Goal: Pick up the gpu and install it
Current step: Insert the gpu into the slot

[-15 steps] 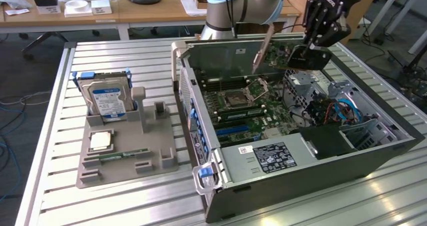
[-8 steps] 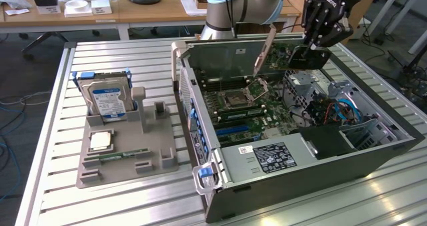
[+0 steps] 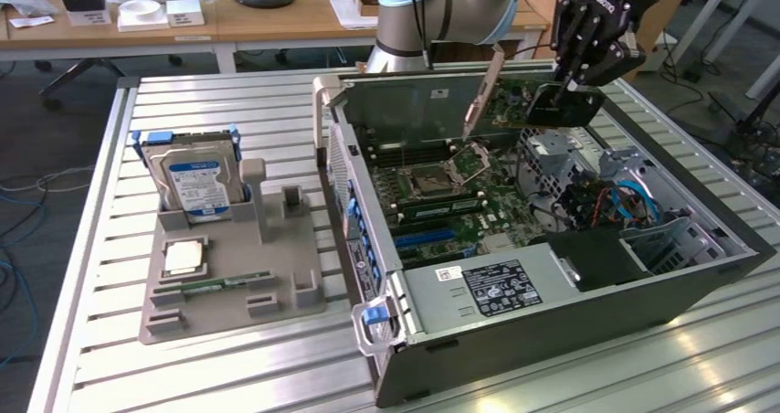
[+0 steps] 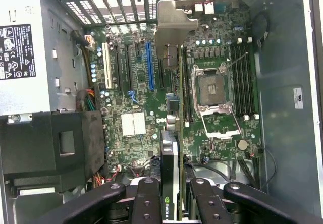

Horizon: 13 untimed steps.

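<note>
**Card gripped above the open case**

The black gripper (image 3: 571,82) is clamped on the gpu (image 3: 549,107), a thin green circuit card with black cooler and silver bracket. The card hangs edge-down just beneath the gripper, over the green motherboard (image 4: 126,98).

- Claw (image 4: 174,201) clamps the gpu (image 4: 170,151) edge-on between black fingers (image 4: 147,204).
- Card's silver bracket (image 4: 174,24) sits at the end far from the claw.
- Motherboard (image 4: 126,98) lies beneath.
- Blue slot (image 4: 150,67) is beside the card, open CPU socket (image 4: 214,95) on its other side.
- Power supply (image 4: 22,47) sits beyond the blue slot.
</note>
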Each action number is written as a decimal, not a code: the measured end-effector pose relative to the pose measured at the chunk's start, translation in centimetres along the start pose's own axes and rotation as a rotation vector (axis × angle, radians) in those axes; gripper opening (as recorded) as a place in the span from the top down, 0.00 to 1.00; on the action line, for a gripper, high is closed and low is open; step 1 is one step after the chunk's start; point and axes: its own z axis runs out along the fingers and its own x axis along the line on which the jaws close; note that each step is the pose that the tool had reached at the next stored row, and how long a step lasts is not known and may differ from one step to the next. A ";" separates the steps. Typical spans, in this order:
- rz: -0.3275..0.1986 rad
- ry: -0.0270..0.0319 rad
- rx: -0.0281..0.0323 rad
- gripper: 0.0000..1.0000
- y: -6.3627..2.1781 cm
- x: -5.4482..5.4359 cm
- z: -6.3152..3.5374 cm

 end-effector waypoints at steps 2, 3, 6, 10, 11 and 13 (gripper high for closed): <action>0.000 0.0000 0.0000 0.73 0.00 0.0 0.00; 0.000 0.0000 0.0000 0.73 0.00 0.0 0.00; -0.011 0.0001 0.0012 0.73 0.01 0.0 0.05; -0.026 -0.0011 0.0268 0.73 0.04 0.0 0.19; -0.028 -0.0019 0.0359 0.73 0.05 0.0 0.23; -0.034 -0.0035 0.0539 0.73 0.07 0.0 0.30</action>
